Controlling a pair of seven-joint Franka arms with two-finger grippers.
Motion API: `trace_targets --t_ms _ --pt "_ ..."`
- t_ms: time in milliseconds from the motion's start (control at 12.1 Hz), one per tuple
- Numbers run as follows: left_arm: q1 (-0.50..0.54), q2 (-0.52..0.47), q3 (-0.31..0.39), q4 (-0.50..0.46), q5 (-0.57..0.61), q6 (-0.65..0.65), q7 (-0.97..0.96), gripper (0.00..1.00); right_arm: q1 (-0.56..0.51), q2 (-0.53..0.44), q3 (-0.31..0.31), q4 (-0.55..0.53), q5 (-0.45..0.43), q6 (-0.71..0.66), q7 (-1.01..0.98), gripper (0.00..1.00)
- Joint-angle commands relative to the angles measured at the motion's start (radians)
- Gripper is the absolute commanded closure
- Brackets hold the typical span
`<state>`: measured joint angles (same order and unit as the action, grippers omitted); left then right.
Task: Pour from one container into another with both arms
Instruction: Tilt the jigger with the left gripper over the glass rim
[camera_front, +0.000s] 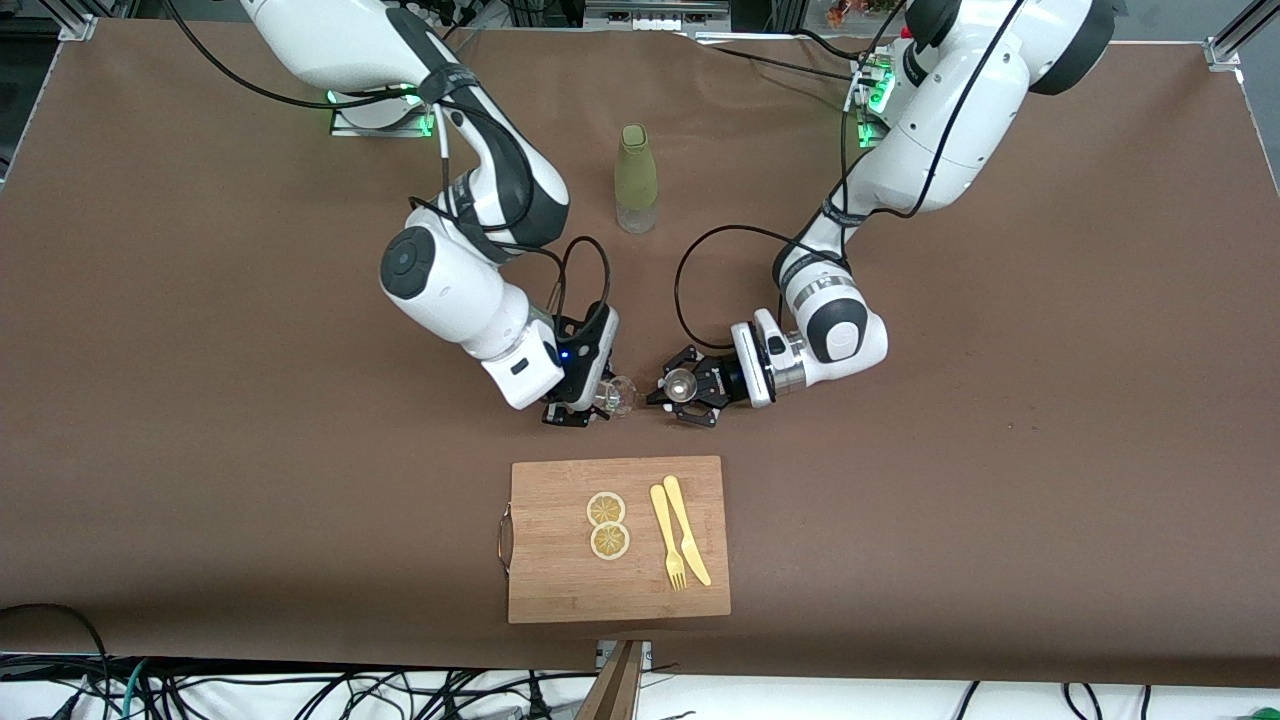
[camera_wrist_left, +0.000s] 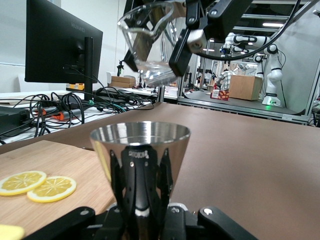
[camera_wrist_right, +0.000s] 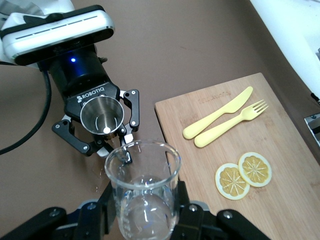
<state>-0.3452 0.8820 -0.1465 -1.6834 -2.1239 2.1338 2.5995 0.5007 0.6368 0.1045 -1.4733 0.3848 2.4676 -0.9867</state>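
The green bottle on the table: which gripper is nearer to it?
Roughly equal, perhaps right. The green bottle stands between the arms. Right gripper holds a glass beaker; left gripper holds a steel cup.

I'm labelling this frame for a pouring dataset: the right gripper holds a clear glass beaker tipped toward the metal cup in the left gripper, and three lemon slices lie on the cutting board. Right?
Not quite. The front view shows two lemon slices on the cutting board, not three. The rest holds: the right gripper holds the clear glass beaker, tipped toward the metal cup in the left gripper.
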Motion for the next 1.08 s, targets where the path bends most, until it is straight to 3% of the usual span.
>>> trace_targets --t_ms 0,579,992 --pt "-0.038 -0.015 0.015 -0.015 -0.083 0.026 0.048 1.00 0.015 0.001 0.006 -0.002 -0.062 0.020 0.045 0.85" --pt "-0.072 -0.012 0.018 -0.005 -0.183 0.066 0.077 1.00 0.039 0.009 0.007 -0.002 -0.233 0.019 0.132 0.85" --pt "-0.092 -0.014 0.019 -0.005 -0.278 0.094 0.126 1.00 0.055 0.032 0.011 -0.002 -0.290 0.019 0.149 0.86"
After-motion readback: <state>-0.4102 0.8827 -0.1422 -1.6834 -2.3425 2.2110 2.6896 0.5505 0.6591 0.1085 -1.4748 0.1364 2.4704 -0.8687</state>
